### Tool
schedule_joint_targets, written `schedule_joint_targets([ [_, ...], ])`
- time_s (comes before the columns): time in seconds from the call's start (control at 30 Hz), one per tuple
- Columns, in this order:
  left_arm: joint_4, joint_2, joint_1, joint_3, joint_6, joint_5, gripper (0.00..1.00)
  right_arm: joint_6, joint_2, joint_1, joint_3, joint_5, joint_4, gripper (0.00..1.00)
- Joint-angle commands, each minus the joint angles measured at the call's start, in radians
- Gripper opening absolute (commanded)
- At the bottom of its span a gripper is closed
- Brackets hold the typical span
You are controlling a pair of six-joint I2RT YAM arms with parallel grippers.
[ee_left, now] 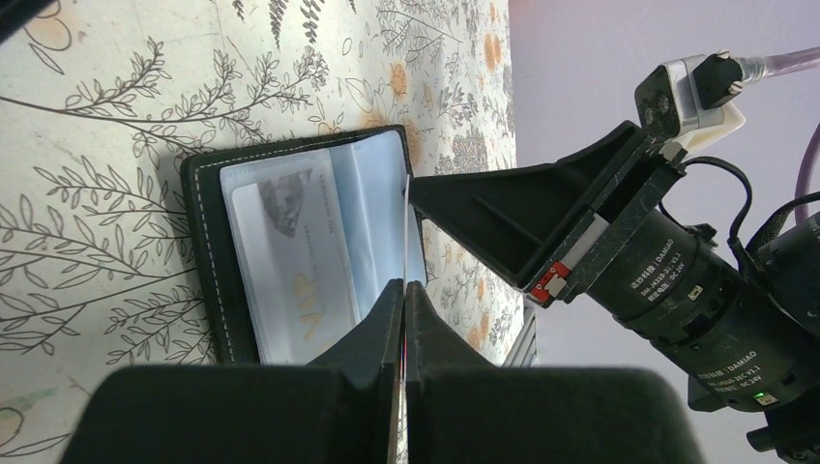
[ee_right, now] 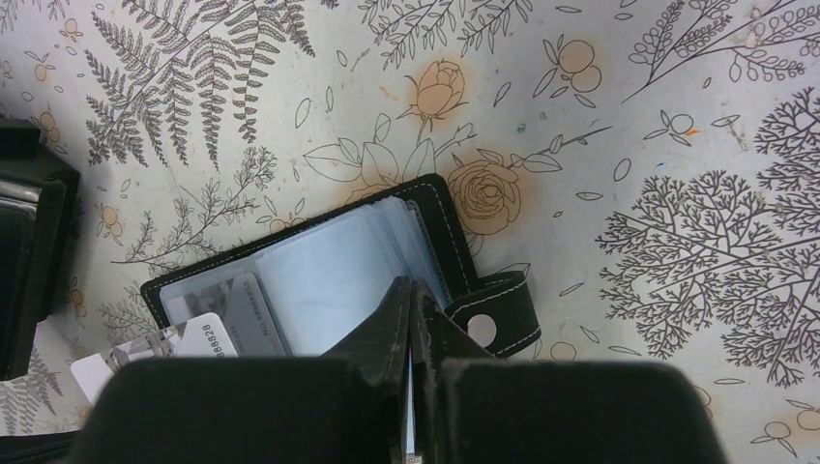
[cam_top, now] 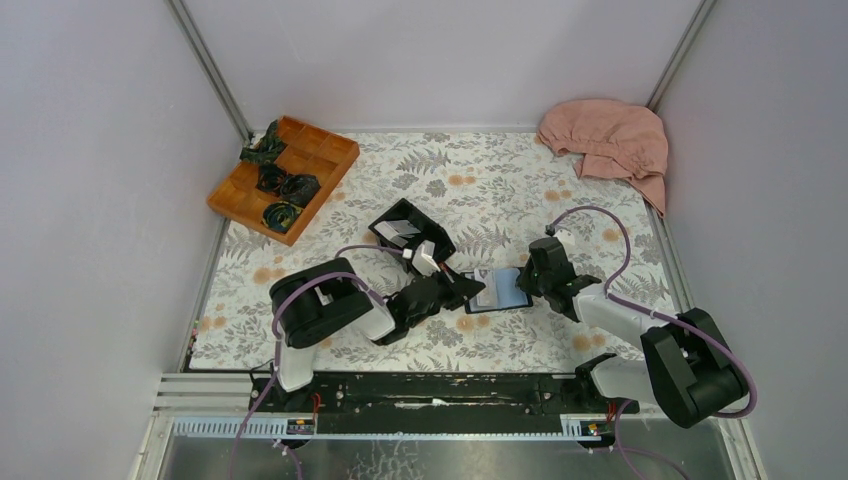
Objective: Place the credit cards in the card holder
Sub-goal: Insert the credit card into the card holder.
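The card holder (cam_top: 498,291) lies open on the floral cloth, blue-grey clear pockets up and clasp tab (ee_right: 494,325) at its right. One pale credit card (ee_left: 294,259) sits in a pocket. My left gripper (cam_top: 472,289) is at its left edge, shut on another credit card (ee_right: 145,354). In the left wrist view this card (ee_left: 404,232) shows edge-on between the closed jaws (ee_left: 403,286). My right gripper (cam_top: 527,283) is at the holder's right side, its jaws (ee_right: 411,286) pinched on a thin clear pocket leaf.
A rigid black open box (cam_top: 392,213) with white cards inside stands just behind the left gripper. A wooden compartment tray (cam_top: 318,150) with dark bundles is at the back left. A pink cloth (cam_top: 608,140) lies at the back right.
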Motion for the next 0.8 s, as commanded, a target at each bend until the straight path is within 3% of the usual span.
schedule_joint_targets([
  [0.0, 0.02, 0.017, -0.018, 0.024, 0.014, -0.059, 0.0, 0.013, 0.013, -0.007, -0.012, 0.001, 0.016, 0.0],
  [0.43, -0.092, 0.026, -0.054, 0.048, -0.041, -0.183, 0.0, 0.04, -0.001, -0.007, -0.02, 0.026, -0.011, 0.0],
  [0.77, -0.076, 0.059, -0.059, 0.063, -0.073, -0.198, 0.0, 0.042, -0.002, -0.008, -0.024, 0.023, -0.011, 0.0],
])
